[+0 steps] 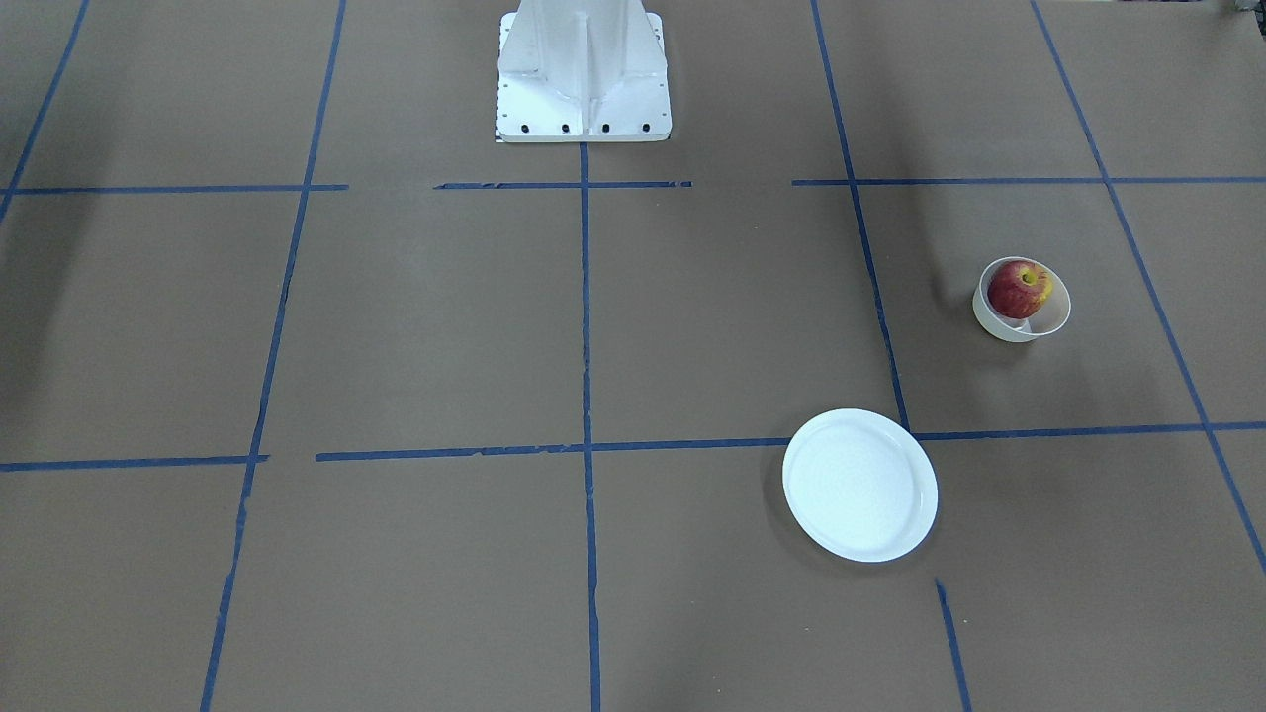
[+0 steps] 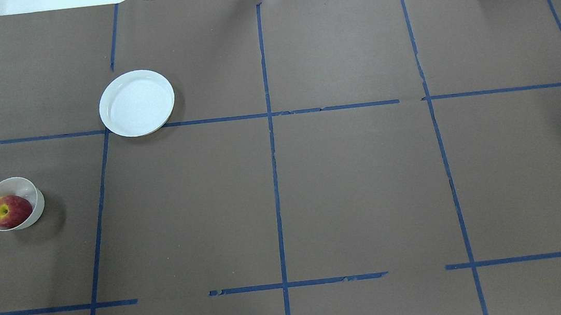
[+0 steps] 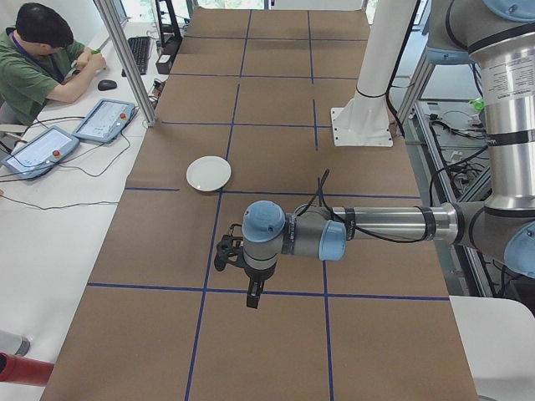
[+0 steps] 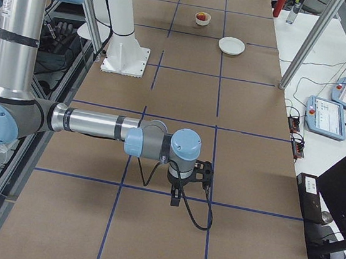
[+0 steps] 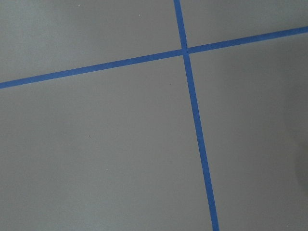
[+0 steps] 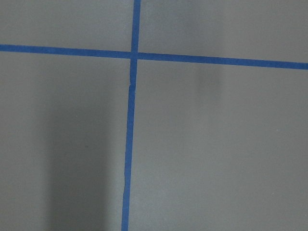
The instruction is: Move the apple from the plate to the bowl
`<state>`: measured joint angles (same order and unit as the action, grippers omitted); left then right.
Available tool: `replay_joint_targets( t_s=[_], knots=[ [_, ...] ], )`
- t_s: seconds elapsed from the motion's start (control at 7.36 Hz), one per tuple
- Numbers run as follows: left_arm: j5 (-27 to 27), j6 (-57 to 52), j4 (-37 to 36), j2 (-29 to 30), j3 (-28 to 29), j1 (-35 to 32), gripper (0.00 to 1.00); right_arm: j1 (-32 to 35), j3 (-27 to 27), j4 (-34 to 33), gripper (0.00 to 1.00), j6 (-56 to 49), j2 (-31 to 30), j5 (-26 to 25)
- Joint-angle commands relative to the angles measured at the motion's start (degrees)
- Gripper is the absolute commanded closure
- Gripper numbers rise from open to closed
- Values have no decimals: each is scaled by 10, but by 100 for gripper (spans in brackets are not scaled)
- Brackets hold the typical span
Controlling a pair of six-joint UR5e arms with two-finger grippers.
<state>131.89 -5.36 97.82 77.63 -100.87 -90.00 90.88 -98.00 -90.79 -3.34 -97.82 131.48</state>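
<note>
The red apple [image 1: 1020, 288] with its yellow patch lies inside the small off-white bowl [image 1: 1050, 318], which is tipped slightly, at the table's left side in the overhead view [image 2: 3, 211]. The wide white plate [image 1: 859, 485] lies bare, apart from the bowl [image 2: 34, 196]. Both also show far off in the exterior right view: the apple [image 4: 203, 15] and the plate [image 4: 231, 46]. My left gripper [image 3: 224, 253] and right gripper [image 4: 204, 172] show only in the side views, held high above the table ends. I cannot tell whether they are open or shut.
The white robot pedestal [image 1: 584, 74] stands at the table's middle edge. Blue tape lines cross the brown table paper [image 5: 144, 144]. An operator [image 3: 38, 58] sits at a side desk with teach pendants [image 3: 104, 121].
</note>
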Motion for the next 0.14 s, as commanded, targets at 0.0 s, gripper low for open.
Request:
replay_joint_targets(
  t_s=[0.0],
  knots=[
    [1,0,0,2,-3,-1,0,0,0,0,0,0,0,0]
  ],
)
